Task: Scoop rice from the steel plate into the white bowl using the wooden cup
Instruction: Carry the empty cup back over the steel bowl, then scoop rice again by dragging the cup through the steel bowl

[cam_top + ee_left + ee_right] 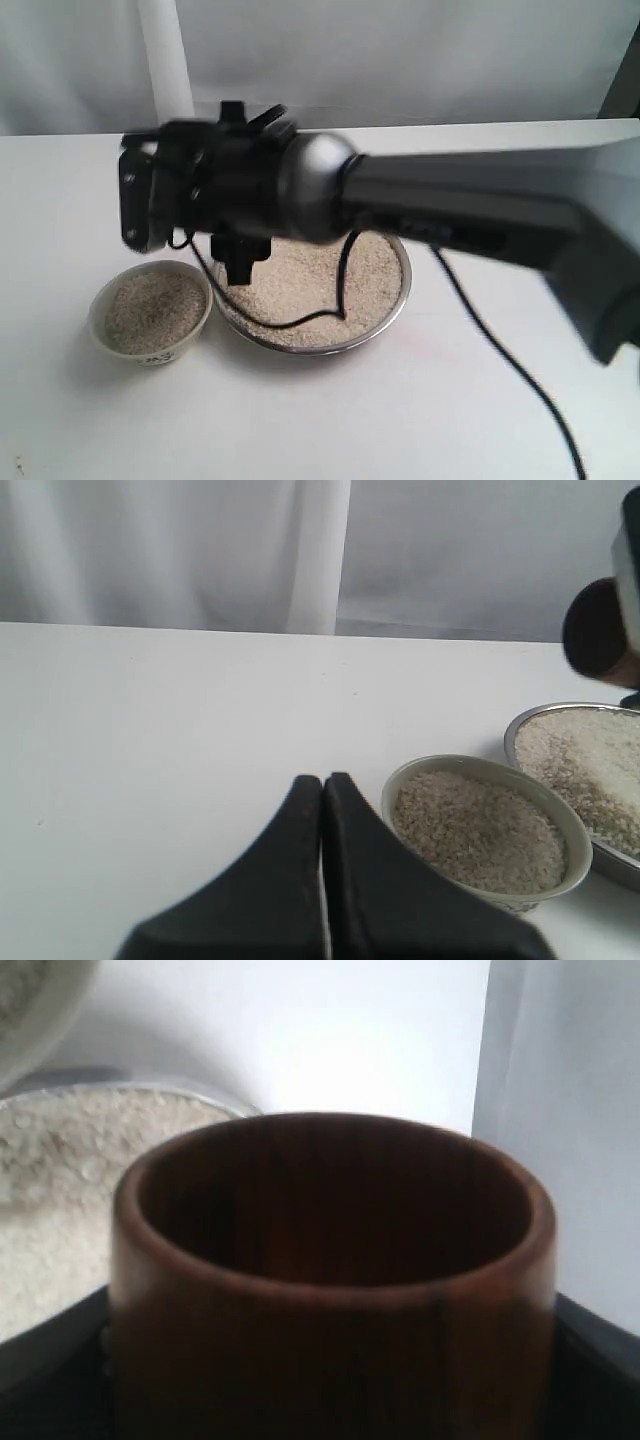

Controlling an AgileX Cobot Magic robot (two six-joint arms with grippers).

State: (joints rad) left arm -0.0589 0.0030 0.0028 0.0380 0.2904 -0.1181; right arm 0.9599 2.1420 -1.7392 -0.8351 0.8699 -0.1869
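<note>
Two arms and three task items appear across three views.

Exterior view: the right arm (480, 215) reaches in from the right, blurred and close to the camera. Its right gripper (140, 200) shows at the far end, but from here I cannot tell how its fingers stand. Lower in the picture than those fingers sits the white bowl (150, 350), filled almost to the brim with rice (375, 270). Just beside it is the steel plate (400, 300), which carries a broad bed of the same grains. A black cable (290, 322) loops over the plate. Both dishes rest on the white table (350, 420).

Left wrist view: the left gripper (322, 780) has its two dark fingers (300, 825) pressed together with nothing between them, well above the table. The bowl lies just past the fingertips and off to one side, with the plate beyond it. The wooden cup (600, 630) hangs in the air farther off, higher than the plate's rim, its dark mouth turned this way.

Right wrist view: the right gripper's dark fingers (40, 1380) clamp the cup from both sides. Its open mouth faces away from the wrist, and its inside shows only dark wood. Beyond the fingertips lies the plate's rice, and an edge of the bowl shows farther on.
</note>
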